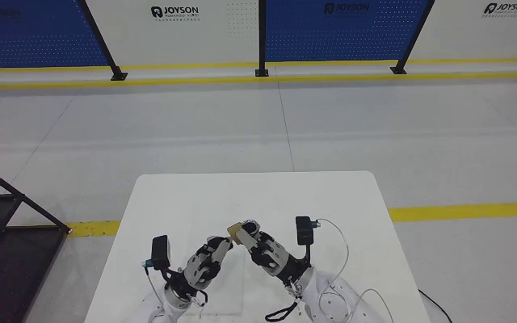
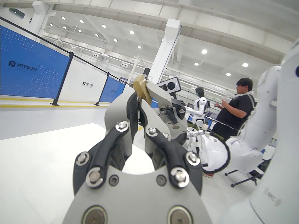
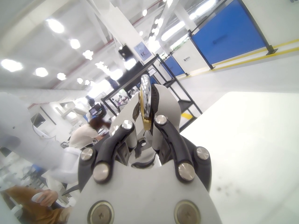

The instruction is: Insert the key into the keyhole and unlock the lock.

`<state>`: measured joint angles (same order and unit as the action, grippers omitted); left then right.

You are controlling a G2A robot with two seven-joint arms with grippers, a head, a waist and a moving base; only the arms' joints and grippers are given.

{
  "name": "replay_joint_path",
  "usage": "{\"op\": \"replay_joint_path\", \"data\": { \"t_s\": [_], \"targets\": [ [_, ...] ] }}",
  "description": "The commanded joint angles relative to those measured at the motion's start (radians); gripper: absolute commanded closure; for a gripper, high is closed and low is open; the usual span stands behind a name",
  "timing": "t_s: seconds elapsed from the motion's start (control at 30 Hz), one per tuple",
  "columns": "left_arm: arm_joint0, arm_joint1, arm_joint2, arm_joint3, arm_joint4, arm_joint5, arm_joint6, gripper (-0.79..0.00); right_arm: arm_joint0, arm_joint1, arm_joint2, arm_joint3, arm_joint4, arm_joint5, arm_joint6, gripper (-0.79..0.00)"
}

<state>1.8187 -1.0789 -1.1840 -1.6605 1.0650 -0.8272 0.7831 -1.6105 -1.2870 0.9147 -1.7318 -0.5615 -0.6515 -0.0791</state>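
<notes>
A brass padlock [image 1: 236, 232] with a chrome shackle [image 3: 145, 92] hangs above the white table [image 1: 242, 190], near its middle. My right gripper [image 1: 247, 239] is shut on it, the brass body [image 3: 146, 120] pinched between the fingers. In the left wrist view, my left gripper [image 2: 138, 105] is shut on the thin key, whose tip touches the underside of the padlock [image 2: 142, 89]. Most of the key is hidden by the black pads [image 2: 132, 108]. The two grippers meet tip to tip, the left gripper [image 1: 224, 243] coming from the left.
A white cable [image 1: 344, 254] loops over the table's right front part. A black metal frame [image 1: 28, 211] stands off the left edge. Blue and white barrier panels [image 1: 339, 32] line the far floor.
</notes>
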Motion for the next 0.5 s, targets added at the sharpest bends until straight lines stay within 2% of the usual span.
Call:
{"op": "replay_joint_path", "data": {
  "t_s": [0.0, 0.2, 0.47],
  "targets": [
    [0.003, -0.002, 0.002, 0.0, 0.036, 0.025, 0.028, 0.0, 0.0, 0.0, 0.0, -0.001, -0.001, 0.001, 0.0, 0.0],
    [0.01, -0.008, 0.004, -0.004, 0.123, 0.12, 0.106, 0.0, 0.0, 0.001, 0.0, -0.002, -0.005, 0.004, -0.001, 0.0],
    [0.012, -0.015, 0.009, -0.004, 0.247, 0.296, 0.174, 0.0, -0.001, 0.002, 0.001, -0.004, -0.016, 0.012, -0.005, 0.0]
  ]
}}
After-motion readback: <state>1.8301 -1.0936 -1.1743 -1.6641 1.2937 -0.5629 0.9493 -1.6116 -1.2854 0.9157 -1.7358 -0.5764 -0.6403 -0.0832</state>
